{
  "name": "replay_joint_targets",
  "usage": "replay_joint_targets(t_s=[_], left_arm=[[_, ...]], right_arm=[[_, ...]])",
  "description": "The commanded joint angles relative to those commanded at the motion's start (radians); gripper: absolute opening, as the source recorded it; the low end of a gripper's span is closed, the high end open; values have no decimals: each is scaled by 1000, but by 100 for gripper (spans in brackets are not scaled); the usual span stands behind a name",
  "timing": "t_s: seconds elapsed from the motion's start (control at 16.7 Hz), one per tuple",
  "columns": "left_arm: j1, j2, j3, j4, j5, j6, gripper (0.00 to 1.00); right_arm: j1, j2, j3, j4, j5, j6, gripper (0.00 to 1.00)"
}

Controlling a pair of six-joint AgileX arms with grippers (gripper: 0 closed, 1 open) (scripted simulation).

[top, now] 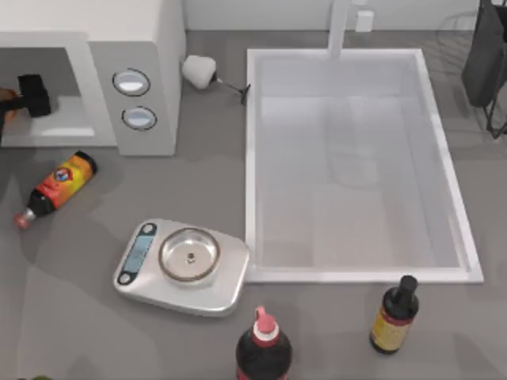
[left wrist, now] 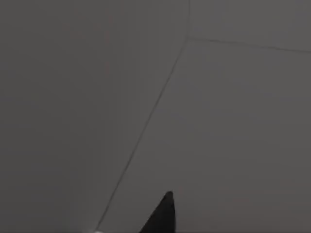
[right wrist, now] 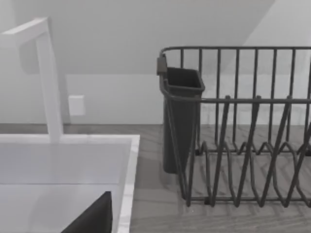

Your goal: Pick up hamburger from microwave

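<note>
While reaching into microwave (top: 142, 47) cavity at far left, left gripper (top: 33, 95) closing in beside hamburger (top: 6, 103), likely for a side grasp; finger spread: cannot tell. Right arm (top: 485, 55) parking far right by dish rack (right wrist: 243, 126).

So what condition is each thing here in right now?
microwave: open, left gripper reaching inside
hamburger: inside the microwave, at the gripper
sauce bottle: lying on its side
kitchen scale: pan bare
sink: holds no dishes
dark bottle: upright
red-capped bottle: upright
dish rack: holds no dishes
</note>
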Motion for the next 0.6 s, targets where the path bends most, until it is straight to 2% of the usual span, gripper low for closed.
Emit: replay_joint_targets(t_s=[0.18,0.6], left_arm=[[0,-40,5,-40,0,0,0],[0,-268,34,-303,-4,2,0]], right_arm=[[0,0,0,0,0,0,100],[0,0,0,0,0,0,100]])
